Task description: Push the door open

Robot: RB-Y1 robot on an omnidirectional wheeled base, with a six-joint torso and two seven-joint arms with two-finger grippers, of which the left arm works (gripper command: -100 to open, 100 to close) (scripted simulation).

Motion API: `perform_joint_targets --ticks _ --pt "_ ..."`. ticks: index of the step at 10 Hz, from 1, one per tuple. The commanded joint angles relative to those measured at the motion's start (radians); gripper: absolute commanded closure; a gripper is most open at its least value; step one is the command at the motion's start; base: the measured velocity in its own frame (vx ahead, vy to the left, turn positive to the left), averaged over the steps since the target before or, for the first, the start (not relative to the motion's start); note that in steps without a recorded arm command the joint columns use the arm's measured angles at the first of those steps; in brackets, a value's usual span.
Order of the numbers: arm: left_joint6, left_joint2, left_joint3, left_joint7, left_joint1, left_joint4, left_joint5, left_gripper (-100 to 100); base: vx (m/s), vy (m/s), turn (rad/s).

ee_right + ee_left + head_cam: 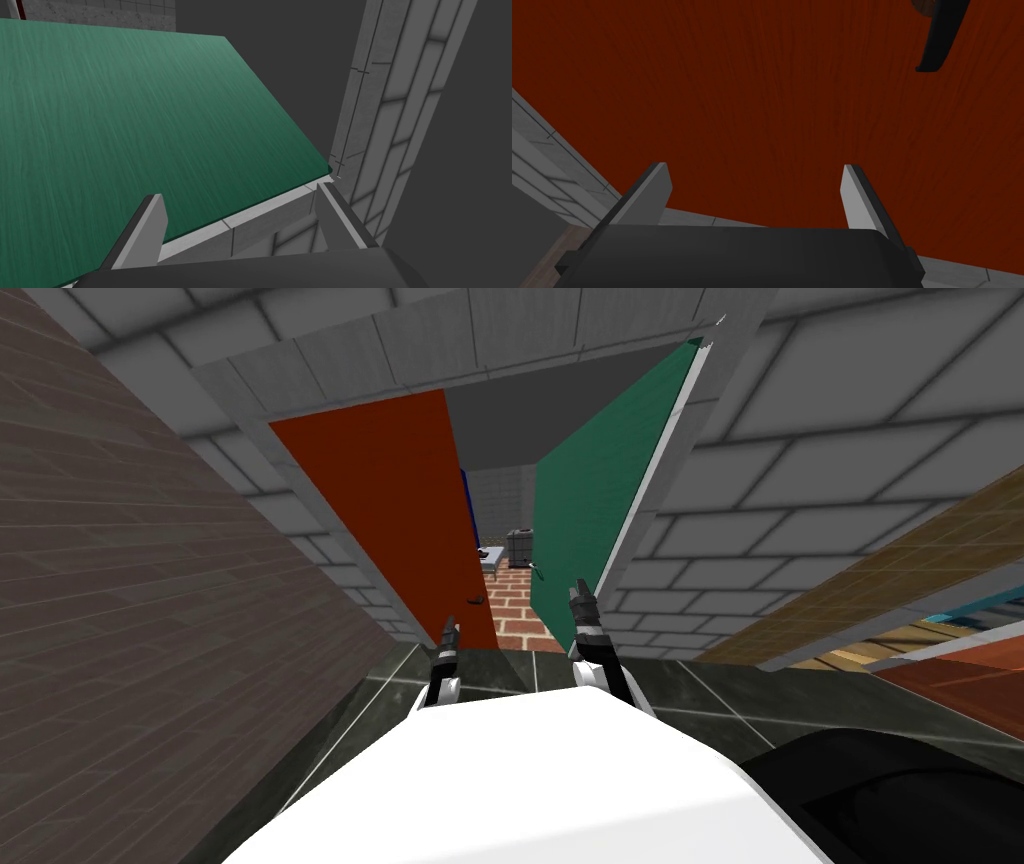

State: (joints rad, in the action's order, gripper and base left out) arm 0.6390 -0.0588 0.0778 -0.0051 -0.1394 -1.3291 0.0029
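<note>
A double door stands ahead in a grey block wall. Its red leaf (390,503) on the left looks nearly closed; the green leaf (595,498) on the right is swung inward. My left gripper (449,628) is open, close in front of the red leaf (772,100), below its dark handle (942,35). My right gripper (579,593) is open too, its fingers pointing at the green leaf (125,115) near its hinge edge and the grey door frame (395,100). Nothing is between either pair of fingers.
Through the gap between the leaves I see a brick floor (520,598) and a small table (490,556) with a grey box (520,546) behind it. A brown brick wall (130,618) runs close on my left. Dark floor tiles (700,688) lie below.
</note>
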Motion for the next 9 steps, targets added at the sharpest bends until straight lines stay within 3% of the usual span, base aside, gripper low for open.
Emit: perform_joint_targets --ticks 1,2,5,6,9 --pt "0.015 0.001 0.002 -0.001 0.019 0.050 0.002 -100 0.045 0.093 -0.172" --pt "0.015 0.001 0.002 -0.001 0.019 0.062 0.002 -100 0.036 0.080 -0.070" --pt "0.037 0.006 0.006 -0.005 0.061 0.167 0.007 -100 0.031 0.097 -0.149" --pt "0.037 0.006 0.006 -0.005 0.061 0.174 0.007 -100 0.047 0.089 -0.046" --pt "0.057 0.013 0.011 -0.008 0.101 0.277 0.012 -100 0.030 0.095 -0.140"
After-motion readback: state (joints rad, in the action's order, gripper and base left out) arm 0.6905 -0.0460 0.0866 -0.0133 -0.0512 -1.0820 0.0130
